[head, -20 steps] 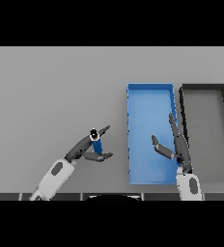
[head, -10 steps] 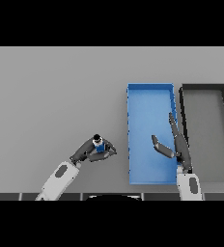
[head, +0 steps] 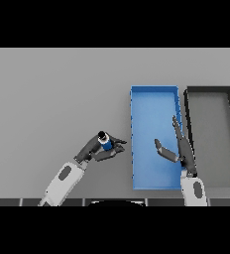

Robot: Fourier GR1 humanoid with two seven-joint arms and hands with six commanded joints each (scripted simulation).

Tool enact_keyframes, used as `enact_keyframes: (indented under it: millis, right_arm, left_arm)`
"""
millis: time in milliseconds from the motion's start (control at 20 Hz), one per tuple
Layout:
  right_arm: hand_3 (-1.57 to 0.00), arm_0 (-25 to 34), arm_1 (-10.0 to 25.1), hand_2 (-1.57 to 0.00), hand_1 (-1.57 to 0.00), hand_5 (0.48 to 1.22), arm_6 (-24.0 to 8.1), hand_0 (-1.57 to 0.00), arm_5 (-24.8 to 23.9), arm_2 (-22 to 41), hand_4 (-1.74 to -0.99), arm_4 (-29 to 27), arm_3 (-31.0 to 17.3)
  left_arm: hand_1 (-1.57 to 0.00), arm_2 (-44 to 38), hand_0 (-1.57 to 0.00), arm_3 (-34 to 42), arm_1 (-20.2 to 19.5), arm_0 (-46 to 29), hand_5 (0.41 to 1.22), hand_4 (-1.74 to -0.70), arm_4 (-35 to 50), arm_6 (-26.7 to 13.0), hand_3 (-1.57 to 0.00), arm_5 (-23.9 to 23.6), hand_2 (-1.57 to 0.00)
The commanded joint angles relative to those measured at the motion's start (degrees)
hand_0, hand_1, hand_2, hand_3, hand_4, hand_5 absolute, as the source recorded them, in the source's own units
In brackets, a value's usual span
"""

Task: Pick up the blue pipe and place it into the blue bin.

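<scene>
The blue pipe (head: 105,143), a short blue cylinder with a dark top end, stands roughly upright in my left hand (head: 98,150), whose fingers and thumb are curled round it. That hand sits just left of the blue bin (head: 155,94), a long open tray with nothing visible inside. My right hand (head: 180,150) hovers over the bin's lower right part, fingers straight and thumb spread, holding nothing.
A black bin (head: 209,90) of similar shape lies directly right of the blue one, their long sides almost touching. The grey table (head: 52,99) stretches to the left and behind.
My left hand has closed round the pipe and shifted it slightly right toward the blue bin. The right hand has stayed in place.
</scene>
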State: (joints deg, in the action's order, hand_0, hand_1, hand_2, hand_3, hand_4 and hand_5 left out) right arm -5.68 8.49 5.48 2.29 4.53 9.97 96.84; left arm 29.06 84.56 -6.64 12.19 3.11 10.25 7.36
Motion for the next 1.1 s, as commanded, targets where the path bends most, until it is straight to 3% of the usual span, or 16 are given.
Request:
enact_keyframes:
  millis: [0, 400, 600, 700, 850, 950, 1050]
  right_arm:
    - [0.00, 0.38, 0.11, 0.00, 0.00, 0.640, -0.27, 0.00, -0.25, -0.24, -1.204, 0.18, -0.44]
    - [0.00, 0.72, 0.88, 0.00, 0.00, 0.643, -0.16, 0.00, -0.57, -0.73, -1.151, 0.60, -0.48]
    - [0.00, -6.64, -2.39, 0.00, 0.00, 0.643, 0.63, 0.00, -5.79, 1.23, -1.138, 5.17, 5.60]
    - [0.00, -12.06, -4.40, 0.00, 0.00, 0.643, -0.12, 0.00, -9.12, 2.35, -1.188, 8.37, 10.14]
    - [0.00, -14.18, -5.74, -0.02, 0.00, 0.642, -1.71, 0.00, -10.86, 3.17, -1.187, 10.22, 13.88]
    - [0.00, -14.44, -6.07, -0.07, -0.01, 0.641, 1.65, 0.00, -5.81, 3.48, -1.198, 2.41, 15.86]
    - [0.00, -14.52, -3.48, -0.11, -0.03, 0.609, -0.53, 0.00, 0.62, 3.80, -1.209, -4.92, 20.64]
  left_arm:
    - [-1.55, 0.08, -1.54, 0.99, 0.38, 0.74, 1.212, -1.47, 0.33, -1.39, -1.55, 0.47, -1.55]
    - [-1.57, 0.32, -1.57, 6.30, 1.49, 2.61, 1.220, -1.47, -0.55, -7.11, -1.57, 2.91, -1.57]
    - [-1.57, -0.18, -1.57, 5.49, 1.81, 1.62, 1.220, -1.47, -1.56, -5.68, -1.57, 4.22, -1.57]
    - [-1.57, -0.51, -1.57, 5.32, 2.50, 2.07, 1.220, -1.47, -2.04, -6.32, -1.57, 4.32, -1.57]
    - [-1.57, -0.84, -1.57, 6.03, 2.38, 1.33, 1.220, -1.47, -2.35, -6.08, -1.57, 5.37, -1.57]
    - [-1.57, -0.66, -1.57, 5.82, 3.21, 1.45, 1.221, -1.47, -3.18, -6.09, -1.57, 5.73, -1.57]
    - [-1.57, -0.78, -1.57, 6.54, 3.53, 0.71, 1.221, -1.47, -2.99, -6.05, -1.57, 6.41, -1.57]
